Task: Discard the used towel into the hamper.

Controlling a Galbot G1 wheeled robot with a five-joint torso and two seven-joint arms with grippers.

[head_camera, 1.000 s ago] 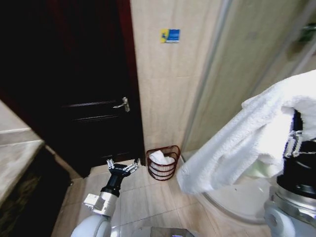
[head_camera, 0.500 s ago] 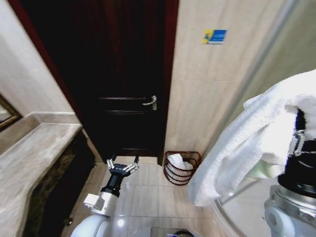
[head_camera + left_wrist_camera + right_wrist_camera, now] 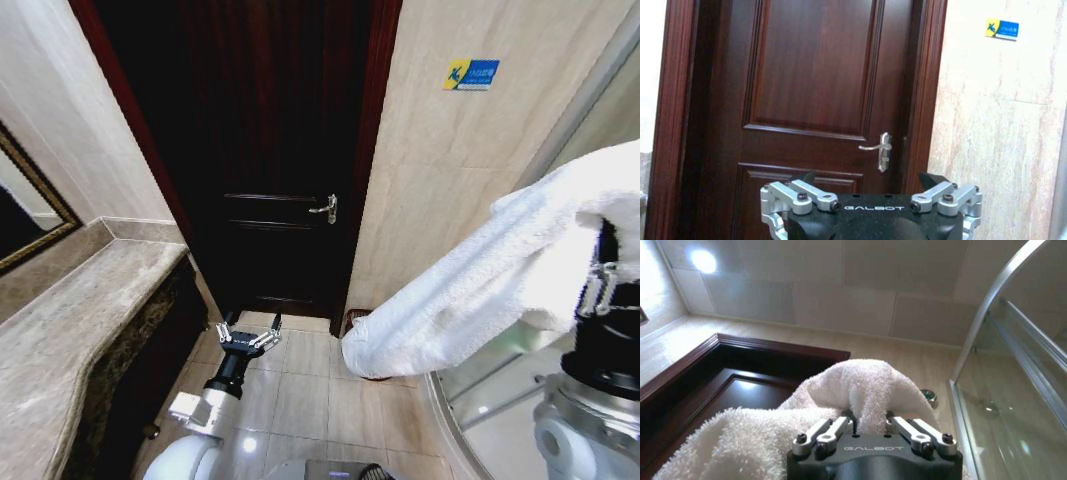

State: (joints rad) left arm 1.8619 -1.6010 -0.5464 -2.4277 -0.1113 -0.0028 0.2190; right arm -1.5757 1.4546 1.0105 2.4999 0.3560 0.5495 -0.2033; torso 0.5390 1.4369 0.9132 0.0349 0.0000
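Observation:
My right gripper is shut on a fold of the white towel, held high. In the head view the towel drapes from the right gripper down and left towards the floor. Its lower end covers the hamper; just a dark reddish sliver of rim shows beside the door frame. My left gripper hangs low over the floor tiles, open and empty. In the left wrist view the left gripper faces the door.
A dark wooden door with a metal handle stands ahead. A marble counter and a framed mirror run along the left. The curved glass shower enclosure is at the right. A beige tiled wall carries a blue sign.
The whole head picture has shifted, so the camera turned: the door and sign slid right and the counter came into view. The hamper, open to view before, now sits behind the towel. Both arms kept their poses.

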